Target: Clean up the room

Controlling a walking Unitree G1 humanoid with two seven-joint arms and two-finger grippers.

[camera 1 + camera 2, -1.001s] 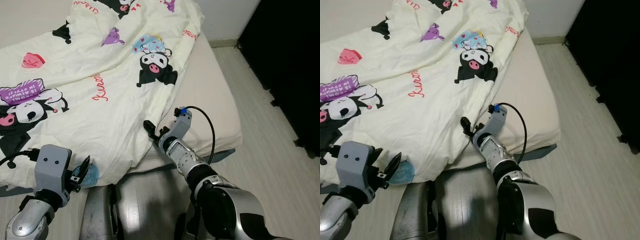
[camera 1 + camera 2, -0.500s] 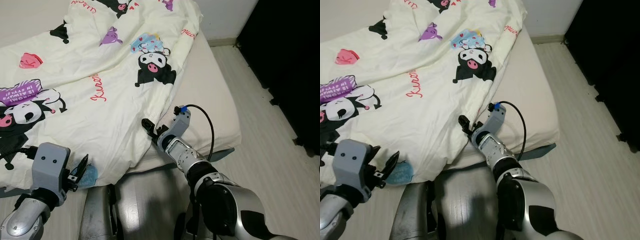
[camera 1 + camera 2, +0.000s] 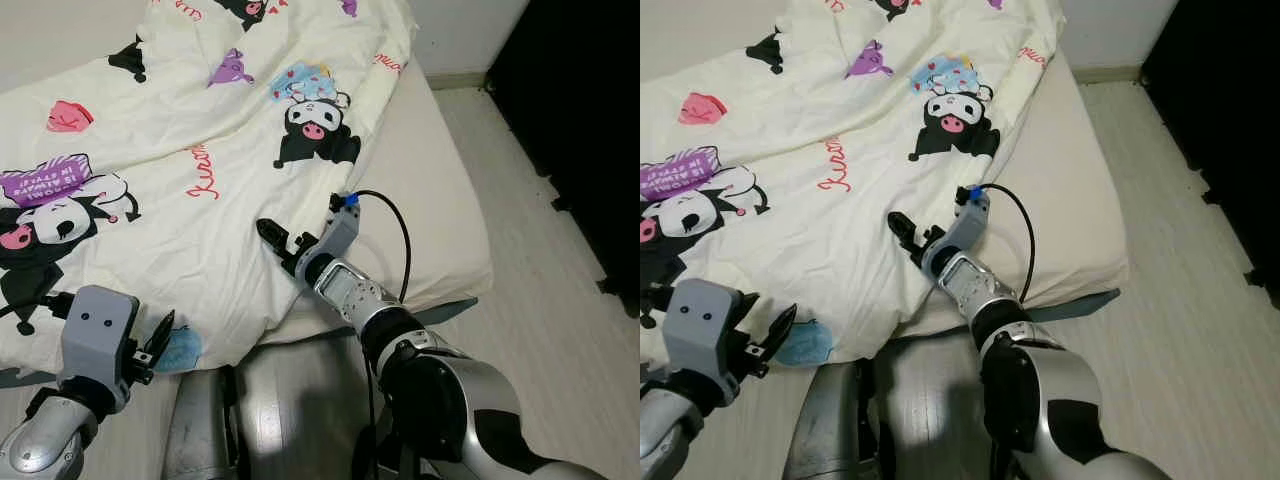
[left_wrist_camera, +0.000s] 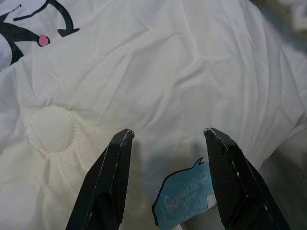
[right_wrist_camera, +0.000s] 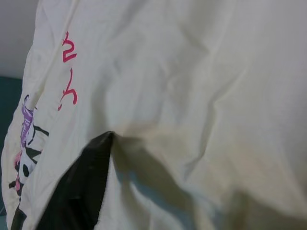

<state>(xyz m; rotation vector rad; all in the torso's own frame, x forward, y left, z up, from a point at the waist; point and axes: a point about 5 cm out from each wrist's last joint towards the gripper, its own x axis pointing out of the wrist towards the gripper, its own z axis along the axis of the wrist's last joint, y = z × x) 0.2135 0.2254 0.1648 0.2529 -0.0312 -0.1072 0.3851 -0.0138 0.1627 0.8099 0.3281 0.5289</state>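
The bed (image 3: 440,200) is carrying the cartoon-print duvet (image 3: 200,200), whose hem is lying under the left gripper (image 4: 168,184), its fingers spread apart. The right gripper (image 3: 275,238) is pressing into the fabric; its fingers are open. A shallow pinch risks the cloth slipping free.

A pale wooden floor (image 3: 560,260) runs down the right side of the frame and along the bottom edge. At the far right stands a large black mass (image 3: 585,110), too dark to make out. In the upper right a white wall (image 3: 455,30) meets the floor at a greenish baseboard (image 3: 455,79).
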